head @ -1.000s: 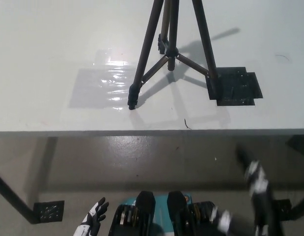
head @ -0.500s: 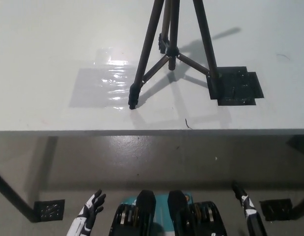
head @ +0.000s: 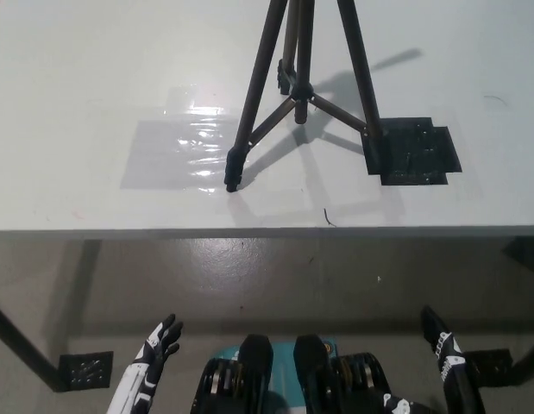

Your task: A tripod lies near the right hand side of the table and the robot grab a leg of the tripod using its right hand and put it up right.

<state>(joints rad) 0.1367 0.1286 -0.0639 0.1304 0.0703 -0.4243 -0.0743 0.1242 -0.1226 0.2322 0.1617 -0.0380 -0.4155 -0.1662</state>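
Tripod [head: 297, 86] was found upright on counter [head: 94, 86], legs splayed for support; left hand [head: 154, 354] and right hand [head: 441, 349] were lowered below it, fingers apart, nothing held.

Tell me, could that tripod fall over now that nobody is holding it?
It might. The tripod stands on the white table with no robot hand on it: the left robot hand and right robot hand hang low, below the table edge. One foot stands fairly near the front edge, so a bump could tip it off. Another foot rests on a black patch, perhaps less steadily.
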